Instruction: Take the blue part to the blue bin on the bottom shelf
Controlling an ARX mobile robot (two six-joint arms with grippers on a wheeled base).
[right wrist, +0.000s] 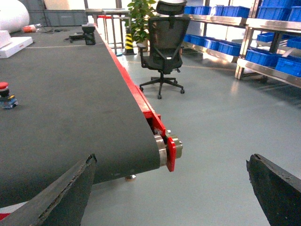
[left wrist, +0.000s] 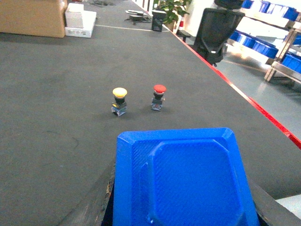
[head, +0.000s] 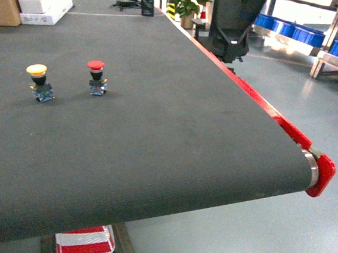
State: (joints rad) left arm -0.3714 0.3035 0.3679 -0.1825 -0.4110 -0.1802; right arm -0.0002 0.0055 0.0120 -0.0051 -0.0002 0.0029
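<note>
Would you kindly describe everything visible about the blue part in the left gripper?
The blue part is a glossy blue plastic piece, broad and flat-faced with chamfered corners and a raised octagonal panel. It fills the lower middle of the left wrist view, flanked by the left gripper's dark fingers, apparently clamped between them above the dark belt. Its underside is hidden.

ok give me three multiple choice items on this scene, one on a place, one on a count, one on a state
1. Where does the red-capped button stand relative to the yellow-capped button in the head view?
A. to its right
B. to its left
C. stacked on it

2. How many push buttons stand on the black belt?
A. one
B. two
C. four

3. What is the right gripper doing?
A. clamping a button
B. holding a blue part
C. open, holding nothing

Answers:
1 A, red sits right of yellow.
2 B, only those two show.
3 C, its fingers stand wide apart over bare floor.
</note>
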